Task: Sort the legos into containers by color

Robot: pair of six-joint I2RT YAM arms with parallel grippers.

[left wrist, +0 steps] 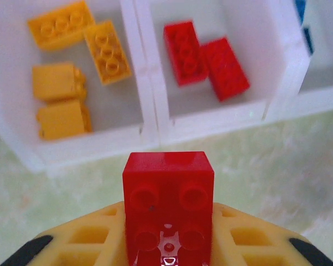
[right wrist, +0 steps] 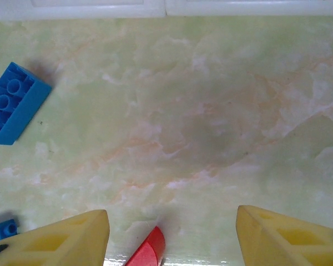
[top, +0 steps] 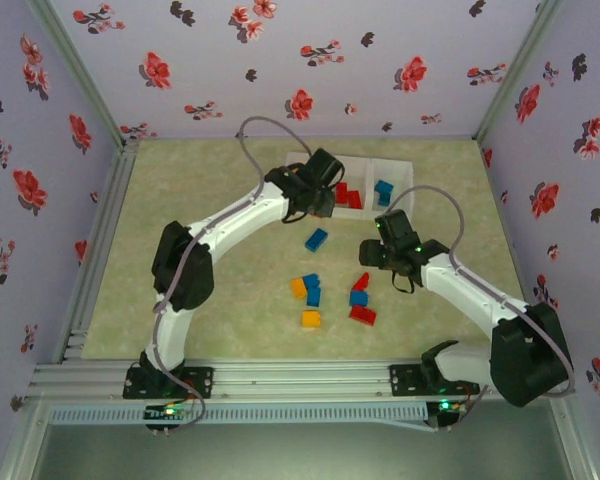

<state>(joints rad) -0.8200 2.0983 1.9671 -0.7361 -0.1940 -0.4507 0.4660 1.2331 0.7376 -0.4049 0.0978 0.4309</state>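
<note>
My left gripper (left wrist: pixel 168 224) is shut on a red lego (left wrist: pixel 168 194), hovering just short of the white containers tray (left wrist: pixel 150 130). The tray's left compartment holds several orange legos (left wrist: pixel 61 94), its middle one two red legos (left wrist: pixel 205 58), and blue ones (top: pixel 383 190) lie in the right one. In the top view the left gripper (top: pixel 318 200) is at the tray's near-left edge. My right gripper (right wrist: pixel 172 233) is open above bare table, with the tip of a red lego (right wrist: pixel 147 252) between its fingers at the frame's bottom and a blue lego (right wrist: pixel 14 102) to the left.
Loose legos lie mid-table: a blue one (top: pixel 316 239), a group of one orange and two blue, an orange one (top: pixel 311 319), and a red and blue cluster (top: pixel 360 298). Floral walls close in three sides. The right gripper (top: pixel 372 252) hangs beside the cluster.
</note>
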